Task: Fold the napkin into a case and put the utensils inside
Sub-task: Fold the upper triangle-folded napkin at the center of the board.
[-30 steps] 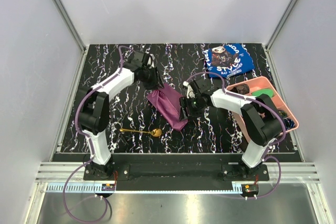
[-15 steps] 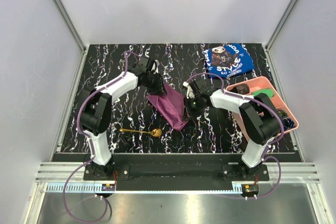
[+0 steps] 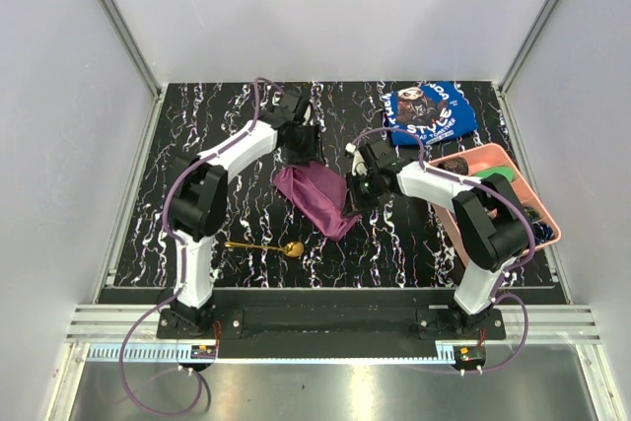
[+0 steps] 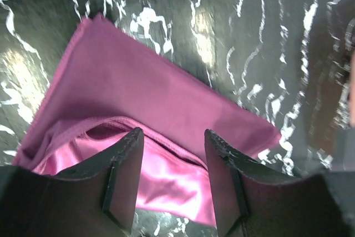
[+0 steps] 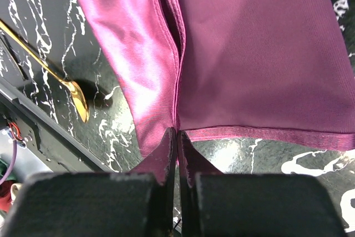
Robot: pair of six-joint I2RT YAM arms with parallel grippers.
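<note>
R gripper (image 5: 176,131) clenched on hem of napkin (image 3: 317,196), which lies just beyond spoon (image 3: 264,245); L gripper (image 4: 173,134) released above it. We'd pull that layer over slow & flat, w/o dragging the pouch.

Robotics laboratory test cell, bench type. Identifying features: plain white panel walls (image 3: 325,7) framed by aluminium posts (image 3: 116,22); a black marble-patterned table (image 3: 197,115); a left arm (image 3: 232,150) and a right arm (image 3: 444,184) bolted side by side to a black base rail (image 3: 325,320), with purple cables (image 3: 121,362) looping from their feet. Staged props on the table: a plum napkin (image 3: 315,194), a gold spoon (image 3: 264,246) and a pink compartment tray (image 3: 548,227).
</note>
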